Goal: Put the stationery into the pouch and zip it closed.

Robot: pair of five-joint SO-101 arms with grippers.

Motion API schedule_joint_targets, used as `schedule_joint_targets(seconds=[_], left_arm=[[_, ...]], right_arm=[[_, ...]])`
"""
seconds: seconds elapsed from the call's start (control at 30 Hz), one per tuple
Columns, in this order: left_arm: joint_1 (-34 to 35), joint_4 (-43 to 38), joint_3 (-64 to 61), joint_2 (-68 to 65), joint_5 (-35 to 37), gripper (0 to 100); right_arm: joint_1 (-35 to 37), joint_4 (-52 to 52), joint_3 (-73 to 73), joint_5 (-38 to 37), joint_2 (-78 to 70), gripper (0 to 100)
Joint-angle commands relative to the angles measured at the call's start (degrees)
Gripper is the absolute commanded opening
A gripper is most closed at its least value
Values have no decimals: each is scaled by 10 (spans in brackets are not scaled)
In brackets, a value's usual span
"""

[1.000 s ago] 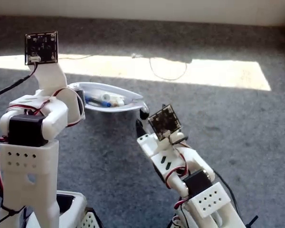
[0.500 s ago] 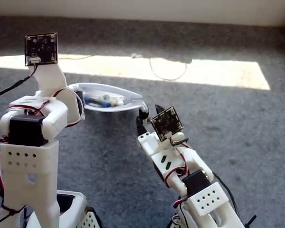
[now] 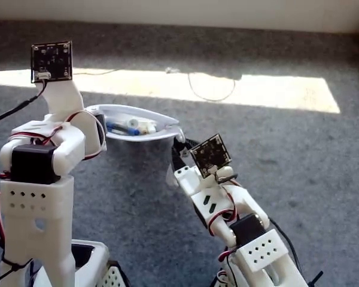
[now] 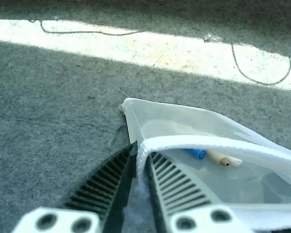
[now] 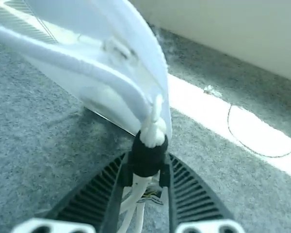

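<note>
One pouch (image 3: pixel 137 136) is held above the grey carpet (image 3: pixel 287 155) with two pens inside, one blue (image 4: pixel 196 154) and one pale (image 4: pixel 218 158). The left gripper (image 4: pixel 138 148), nearly pressed together, pinches the zip edge at one end of the pouch. The right gripper (image 5: pixel 146 159) is closing on the black zip pull (image 5: pixel 145 150) at the other end. The pouch's long axis runs from gripper to gripper, its mouth gaping upward.

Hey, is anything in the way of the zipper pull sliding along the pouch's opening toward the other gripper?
Nothing visible. The right gripper is closing on the zipper pull, the left gripper pinches the pouch rim, and the pens lie inside.
</note>
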State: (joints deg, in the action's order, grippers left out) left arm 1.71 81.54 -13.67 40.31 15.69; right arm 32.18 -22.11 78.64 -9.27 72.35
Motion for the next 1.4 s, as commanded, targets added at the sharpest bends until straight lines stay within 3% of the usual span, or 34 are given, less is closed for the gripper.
schedule_joint_targets(seconds=[0.0,0.27,0.6,1.0,1.2,1.37], left_arm=[[1,-7,9,4,3,7],[1,-7,9,3,3,7],[1,-7,9,3,2,7],[1,-7,8,3,2,7],[1,-7,8,3,2,7],[1,-7,8,3,2,7]], right_arm=[[-2,18,-8,-36,13,22],[-2,14,-7,-41,34,7],[24,-115,16,-41,274,8],[39,-96,65,-36,291,110],[36,-61,83,14,291,177],[36,-58,83,13,291,178]])
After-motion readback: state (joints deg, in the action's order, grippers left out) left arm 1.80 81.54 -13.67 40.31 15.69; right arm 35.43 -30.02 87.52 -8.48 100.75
